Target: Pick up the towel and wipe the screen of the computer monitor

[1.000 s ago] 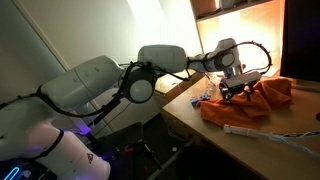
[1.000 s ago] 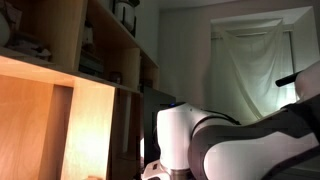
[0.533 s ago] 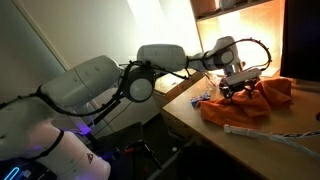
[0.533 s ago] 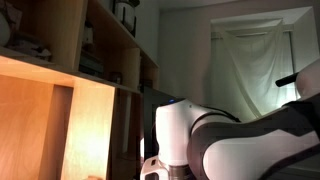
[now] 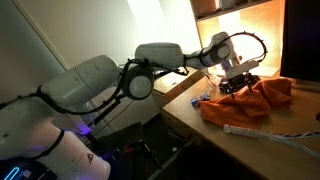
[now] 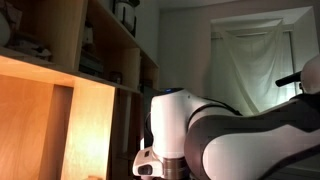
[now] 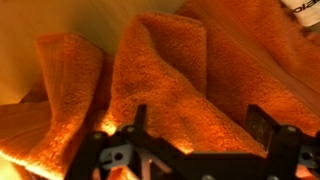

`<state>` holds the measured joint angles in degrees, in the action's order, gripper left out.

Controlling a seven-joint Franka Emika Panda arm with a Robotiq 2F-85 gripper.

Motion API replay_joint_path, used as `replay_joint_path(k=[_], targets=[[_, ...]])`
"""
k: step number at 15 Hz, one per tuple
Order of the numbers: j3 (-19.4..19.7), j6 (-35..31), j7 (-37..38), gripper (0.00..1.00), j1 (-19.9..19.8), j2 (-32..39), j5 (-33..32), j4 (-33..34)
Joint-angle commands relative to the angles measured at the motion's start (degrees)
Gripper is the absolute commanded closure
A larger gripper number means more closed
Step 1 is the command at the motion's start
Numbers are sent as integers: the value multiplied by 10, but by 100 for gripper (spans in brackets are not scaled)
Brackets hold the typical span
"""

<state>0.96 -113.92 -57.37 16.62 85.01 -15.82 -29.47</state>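
Pincer [image 5: 238,82] hangs low over the towel [image 5: 256,100], jaws spread wide and gripping nothing. Orange and crumpled into folds, the towel lies on the wooden bench [image 5: 190,115]. It fills the wrist view beyond the dark fingers [image 7: 140,122].

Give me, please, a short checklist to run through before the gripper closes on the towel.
1. Jaws open: ok. The gripper stands wide, with nothing clamped between its fingers.
2. Towel under the gripper: ok. The towel fills the wrist view, with a raised fold ahead of the fingers.
3. Fingertips touching the cloth: cannot tell.
4. White long thing beside the towel: ok, it lies apart from the gripper.
5. Computer monitor within reach: cannot tell. Only its dark edge shows.
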Motion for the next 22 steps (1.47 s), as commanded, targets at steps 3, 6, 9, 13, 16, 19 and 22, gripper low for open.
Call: replay_joint_path(k=[3, 6, 9, 13, 16, 19, 22], targets=[[6, -88, -71, 0, 1, 0, -17, -12], [-3, -126, -118, 0, -3, 1, -10, -23], [-16, -130, -156, 0, -9, 2, -1, -34], [-25, -109, -183, 0, -20, 3, 12, -47], [-24, -91, -181, 0, -24, 4, 15, -54], [-24, -87, -180, 5, -28, 4, 14, -62], [-14, -81, -153, 31, -26, 4, 11, -68]])
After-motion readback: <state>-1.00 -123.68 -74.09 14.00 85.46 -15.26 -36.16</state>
